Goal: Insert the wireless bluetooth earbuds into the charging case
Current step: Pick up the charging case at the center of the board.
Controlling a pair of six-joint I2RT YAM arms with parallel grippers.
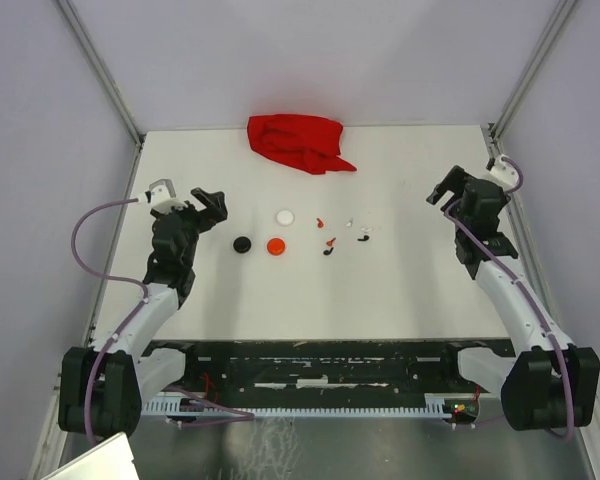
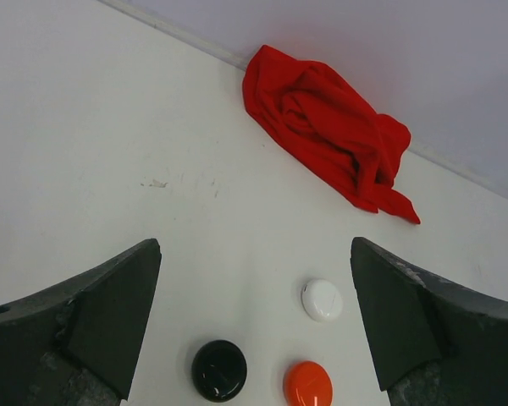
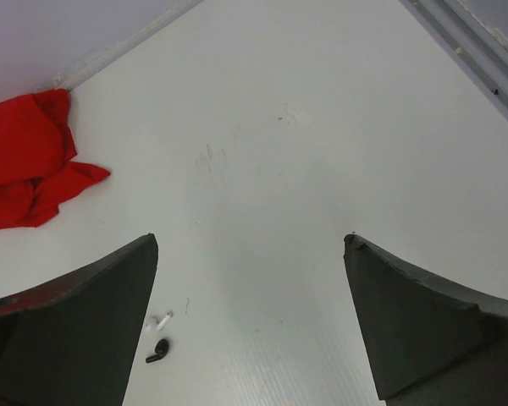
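At the left side, the left gripper [image 1: 208, 207] is over the white table [image 1: 380, 300]. Its two fingers [image 2: 93, 326] stand wide apart and it holds nothing. Just to its right lie three round cases, all closed and flat on the table. The black case [image 1: 242, 244] is nearest to this gripper. The orange-red case [image 1: 276, 245] lies just beside it, and they do not touch. The white case [image 1: 285, 215] is a little farther back, near the orange-red one. At the back edge of the table, about above the white case, lies a crumpled red cloth [image 1: 298, 142], well apart from everything else. To the right of the cases, near the middle of the table, the earbuds lie loose in a small scattered group, and none of them is in a case. First come the red earbuds [image 1: 331, 241], one a little farther back than the other, and a black earbud [image 1: 327, 252] just beside the nearer red one. Then come the white earbuds [image 1: 349, 222] and a second black earbud [image 1: 363, 238] close to them. In the right wrist view, one white piece and this black piece are near each other but apart. At the far right, the right gripper [image 1: 442, 190] is well apart from the earbuds. Its fingers [image 3: 423, 326] are also spread wide, with only bare table between them.
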